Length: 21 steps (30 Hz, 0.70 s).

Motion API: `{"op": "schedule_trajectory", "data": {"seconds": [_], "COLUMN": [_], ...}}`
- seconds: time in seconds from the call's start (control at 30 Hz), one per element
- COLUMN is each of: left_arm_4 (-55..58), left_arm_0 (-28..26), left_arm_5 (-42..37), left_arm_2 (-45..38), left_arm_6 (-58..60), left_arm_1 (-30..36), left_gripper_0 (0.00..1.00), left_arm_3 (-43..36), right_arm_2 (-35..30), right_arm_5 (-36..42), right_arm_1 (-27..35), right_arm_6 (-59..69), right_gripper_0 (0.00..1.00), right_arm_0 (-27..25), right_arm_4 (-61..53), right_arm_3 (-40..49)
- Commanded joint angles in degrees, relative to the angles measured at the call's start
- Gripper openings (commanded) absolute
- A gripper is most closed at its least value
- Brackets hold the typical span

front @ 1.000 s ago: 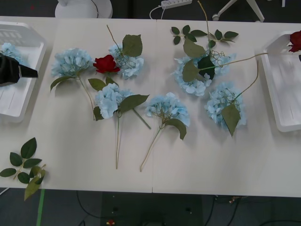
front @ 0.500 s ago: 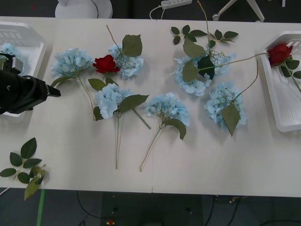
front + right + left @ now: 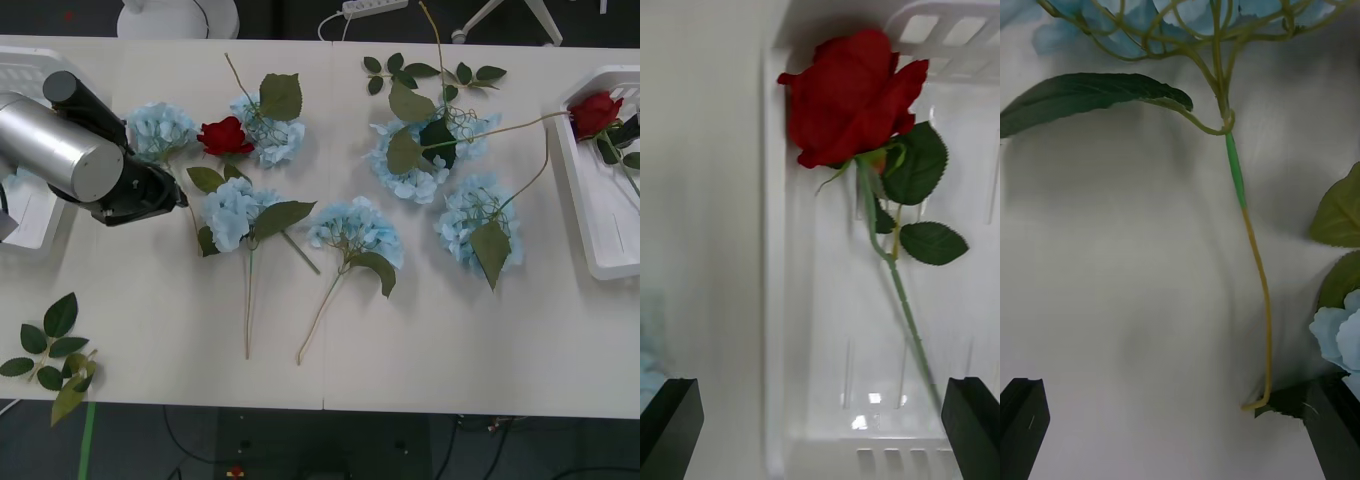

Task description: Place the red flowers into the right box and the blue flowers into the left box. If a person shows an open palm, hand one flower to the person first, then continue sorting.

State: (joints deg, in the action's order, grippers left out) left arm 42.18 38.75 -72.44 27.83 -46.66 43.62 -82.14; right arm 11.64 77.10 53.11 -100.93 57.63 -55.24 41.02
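Note:
One red rose (image 3: pixel 593 112) (image 3: pixel 854 94) lies in the right box (image 3: pixel 600 235) (image 3: pixel 835 360), bloom at the far end. My right gripper (image 3: pixel 820 405) is open above its stem, apart from it. The other red rose (image 3: pixel 225 135) lies on the table between two blue flowers (image 3: pixel 160 128) (image 3: pixel 270 138). Several more blue flowers (image 3: pixel 232 212) (image 3: pixel 357 230) (image 3: pixel 475 220) are spread across the middle. My left gripper (image 3: pixel 175 196) (image 3: pixel 1180 409) hangs open low over the leftmost blue flower's stem (image 3: pixel 1259 300), with the stem end between its fingers. The left box (image 3: pixel 35 225) is partly behind the left arm.
Bloomless leaf sprigs lie at the front left corner (image 3: pixel 52 355) and at the back right (image 3: pixel 430 72). A white lamp base (image 3: pixel 178 15) and a power strip (image 3: pixel 375 8) sit beyond the table's far edge. Bare tabletop runs along the front edge.
The left arm has swung from over the left box out to the leftmost blue flower's stem. The red rose came down into the right box and now lies still there.

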Motion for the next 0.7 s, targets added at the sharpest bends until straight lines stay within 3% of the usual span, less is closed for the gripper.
{"op": "schedule_trajectory", "data": {"seconds": [0.03, 0.3, 0.7], "left_arm_4": [-0.34, -2.27, -5.26], "left_arm_0": [5.90, 10.12, 11.97], "left_arm_5": [2.92, 9.33, 15.04], "left_arm_2": [3.54, 5.92, 8.82], "left_arm_6": [-1.85, -2.99, -6.69], "left_arm_1": [-3.19, -6.53, -9.78], "left_gripper_0": [1.00, 1.00, 1.00], "left_arm_3": [6.21, 14.91, 24.75], "right_arm_2": [2.51, 5.50, 12.36], "right_arm_5": [5.69, 10.35, 14.13], "right_arm_1": [1.65, -5.21, -13.73], "right_arm_6": [13.92, 30.36, 43.01], "right_gripper_0": [0.94, 0.95, 0.99], "right_arm_0": [1.52, 4.68, 6.70], "right_arm_4": [-3.47, -1.97, 1.37], "right_arm_3": [3.98, 3.98, 2.92]}}
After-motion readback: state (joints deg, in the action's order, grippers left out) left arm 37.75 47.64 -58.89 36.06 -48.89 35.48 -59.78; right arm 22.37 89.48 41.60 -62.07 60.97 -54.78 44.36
